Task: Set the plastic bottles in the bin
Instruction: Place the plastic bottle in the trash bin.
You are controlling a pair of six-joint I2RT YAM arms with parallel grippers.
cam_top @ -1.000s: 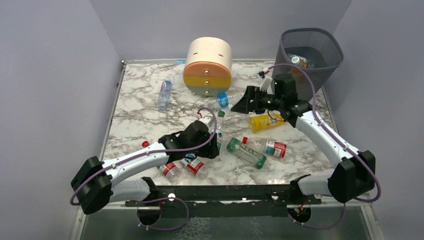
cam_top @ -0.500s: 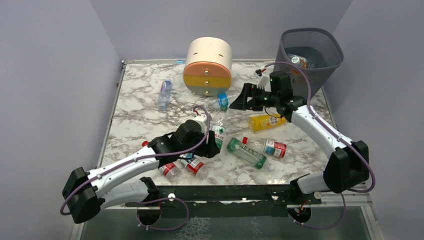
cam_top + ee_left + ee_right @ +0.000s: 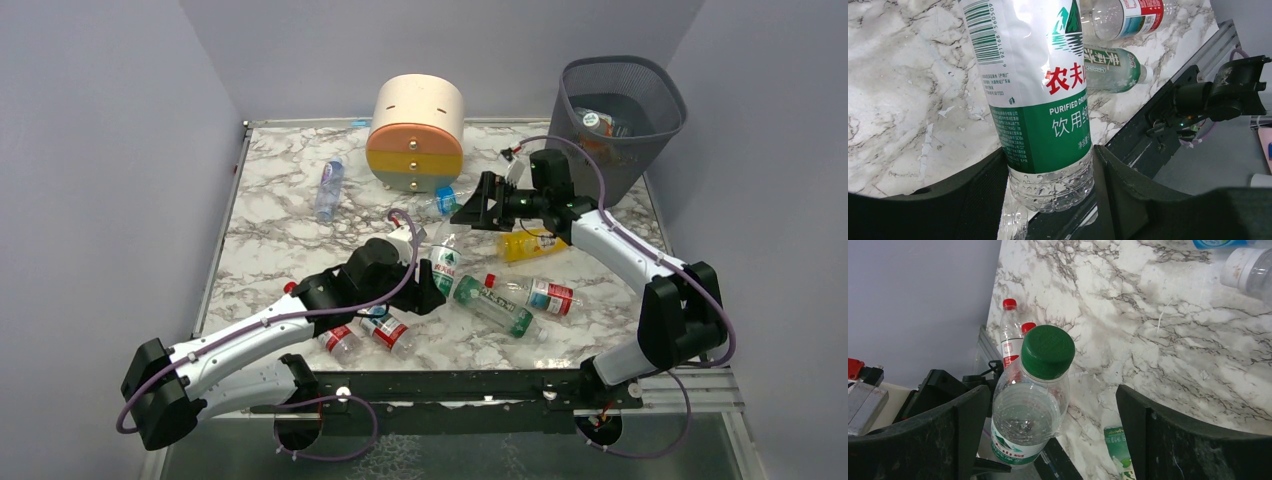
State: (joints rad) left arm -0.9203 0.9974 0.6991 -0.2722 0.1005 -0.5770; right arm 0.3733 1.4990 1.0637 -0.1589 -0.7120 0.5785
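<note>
My left gripper (image 3: 425, 287) is shut on a clear bottle with a green-and-white label (image 3: 443, 262) and holds it up off the table, gripped near its base (image 3: 1040, 95). My right gripper (image 3: 468, 212) is open around the top of that bottle. In the right wrist view the bottle's green cap (image 3: 1048, 351) sits between the spread fingers, closer to the left finger (image 3: 955, 425). The dark mesh bin (image 3: 640, 150) stands at the back right with a bottle (image 3: 597, 120) inside.
On the table lie a yellow bottle (image 3: 530, 243), a green bottle (image 3: 495, 305), a red-labelled bottle (image 3: 535, 293), two red-labelled bottles (image 3: 390, 332) beside the left arm and a blue-labelled bottle (image 3: 328, 188). The round cream-orange drawer unit (image 3: 415, 132) stands at the back.
My right gripper has moved left and now spans the bottle's cap. My left gripper has raised the green-labelled bottle and pushed it a little toward the right arm.
</note>
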